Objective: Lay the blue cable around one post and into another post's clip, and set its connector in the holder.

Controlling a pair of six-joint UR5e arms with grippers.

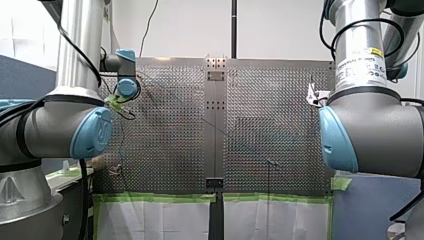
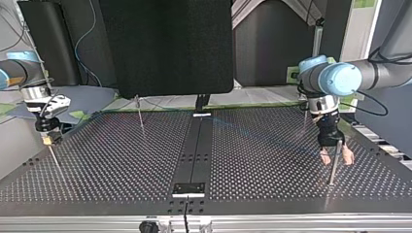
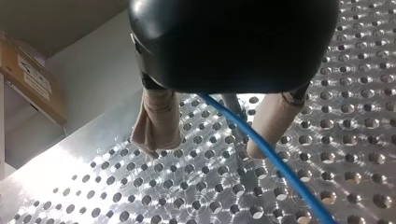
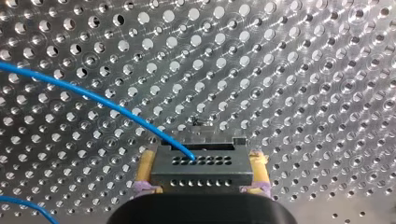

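- The right gripper (image 4: 201,161) is clamped on the dark connector (image 4: 201,173), and the blue cable (image 4: 93,96) comes out of it.
- The left gripper (image 3: 207,148) has its fingers (image 3: 156,121) apart, and the cable runs between them over the perforated table (image 3: 187,198).

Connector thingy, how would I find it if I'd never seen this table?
Look in the right wrist view, over the shiny perforated table, to my right gripper and its yellow pads. The connector is pinched between them: a dark grey block with two rows of tiny holes, the blue cable running into it.
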